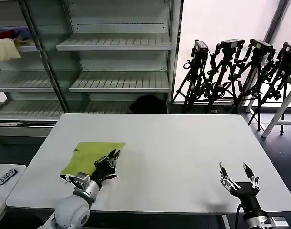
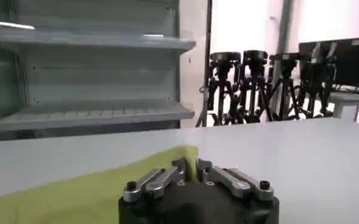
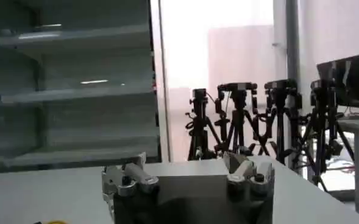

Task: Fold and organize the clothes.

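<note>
T-shirt (image 1: 90, 156) folded on table (image 1: 174, 157) — left end effector (image 1: 112, 157) clenched on it; right end effector (image 1: 236, 172) released.

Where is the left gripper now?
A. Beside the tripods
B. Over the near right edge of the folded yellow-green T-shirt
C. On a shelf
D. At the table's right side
B: in the head view the left gripper is at the near right edge of the folded T-shirt on the table.

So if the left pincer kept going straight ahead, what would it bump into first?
Probably nothing new: the left pincer already rests on the green T-shirt. Past the shirt's edge, only bare table seems to lie ahead.
</note>
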Tool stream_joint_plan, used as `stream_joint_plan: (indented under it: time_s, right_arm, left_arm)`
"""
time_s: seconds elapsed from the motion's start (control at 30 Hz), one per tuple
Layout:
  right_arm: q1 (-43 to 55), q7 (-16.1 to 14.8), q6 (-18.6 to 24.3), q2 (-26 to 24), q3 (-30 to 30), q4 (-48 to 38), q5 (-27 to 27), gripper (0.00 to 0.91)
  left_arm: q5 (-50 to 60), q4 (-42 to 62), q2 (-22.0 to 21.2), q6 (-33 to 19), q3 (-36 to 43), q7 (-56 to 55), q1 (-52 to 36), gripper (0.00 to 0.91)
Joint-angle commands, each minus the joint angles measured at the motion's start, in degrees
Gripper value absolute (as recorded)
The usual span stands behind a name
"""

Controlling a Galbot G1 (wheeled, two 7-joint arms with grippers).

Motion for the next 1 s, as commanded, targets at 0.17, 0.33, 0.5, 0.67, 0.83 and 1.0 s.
stream_joint_plan:
  time_s: [0.17, 0.33, 0.5, 0.67, 0.83, 1.0]
  right_arm:
    - [5.1, -0.8, -7.8, 0.0, -3.1, 2.3, -0.4, 0.907]
    - [13.7, -1.6, -16.1, 2.1, -9.5, 2.8, -1.4, 0.907]
    - [30.9, 2.0, -25.0, 5.8, -23.6, 0.6, -0.9, 0.907]
    - [44.7, 4.3, -30.5, 11.2, -38.0, -7.2, 3.2, 0.907]
    - [55.0, 3.6, -35.0, 15.5, -46.3, -14.6, 7.4, 0.907]
    - [58.3, 3.1, -37.2, 17.3, -50.4, -18.4, 10.7, 0.907]
  left_arm:
    - [3.7, -16.6, 3.8, 4.1, -2.7, -4.5, -0.2, 0.907]
    - [4.1, -24.0, 5.1, 5.7, -9.7, -2.7, 9.9, 0.907]
    - [4.2, -31.4, 3.4, 10.7, -19.4, 0.2, 19.5, 0.907]
    - [6.1, -32.5, 1.5, 11.3, -22.6, 0.6, 21.1, 0.907]
    - [7.1, -32.9, -0.1, 11.5, -23.3, 0.6, 21.6, 0.907]
    - [8.1, -32.6, -1.1, 11.6, -22.7, 1.0, 21.1, 0.907]
